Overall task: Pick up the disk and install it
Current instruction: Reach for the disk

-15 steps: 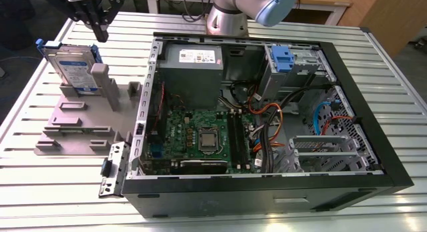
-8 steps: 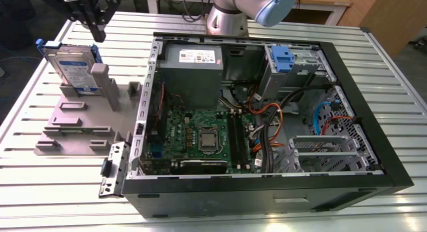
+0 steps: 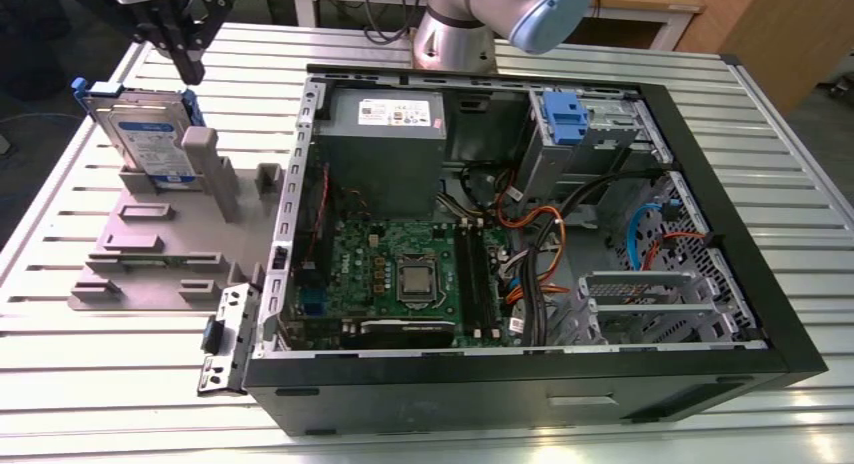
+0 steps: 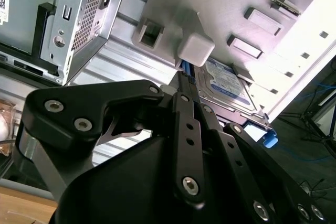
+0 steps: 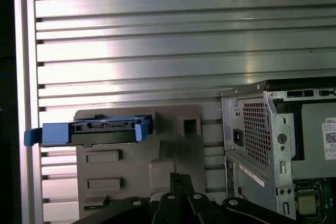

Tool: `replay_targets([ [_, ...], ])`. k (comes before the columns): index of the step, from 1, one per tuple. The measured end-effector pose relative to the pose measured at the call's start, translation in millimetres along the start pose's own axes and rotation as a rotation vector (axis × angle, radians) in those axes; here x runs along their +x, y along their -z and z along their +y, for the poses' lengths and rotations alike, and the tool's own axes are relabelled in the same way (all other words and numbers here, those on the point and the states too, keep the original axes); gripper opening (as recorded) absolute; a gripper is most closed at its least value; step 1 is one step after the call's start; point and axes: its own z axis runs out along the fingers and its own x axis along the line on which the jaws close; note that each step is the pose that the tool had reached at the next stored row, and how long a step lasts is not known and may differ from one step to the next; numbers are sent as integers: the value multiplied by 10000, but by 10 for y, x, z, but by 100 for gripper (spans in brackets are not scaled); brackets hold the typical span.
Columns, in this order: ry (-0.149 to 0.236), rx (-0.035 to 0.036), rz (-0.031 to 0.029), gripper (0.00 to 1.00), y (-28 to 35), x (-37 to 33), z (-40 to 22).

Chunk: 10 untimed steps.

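Item: the disk (image 3: 140,134). You will find it standing on edge in a slot of the grey holder (image 3: 147,254), at the exterior view's left. The holder sits beside the open computer case (image 3: 707,154) on the slatted table (image 3: 787,134). The disk's blue-railed top edge faces upward.

Item: the gripper (image 3: 194,76). Its fingers are pressed together with nothing between them. It hangs just above the disk's top edge, over the end nearer the case. The tips do not touch the rail.

Bright, even light throws white glare across the slatted metal table (image 5: 157,51) in the first wrist view.
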Motion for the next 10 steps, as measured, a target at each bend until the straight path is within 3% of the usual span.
replay_targets([
  [10, 0, 0, 0, 11, -10, 73, 2],
])
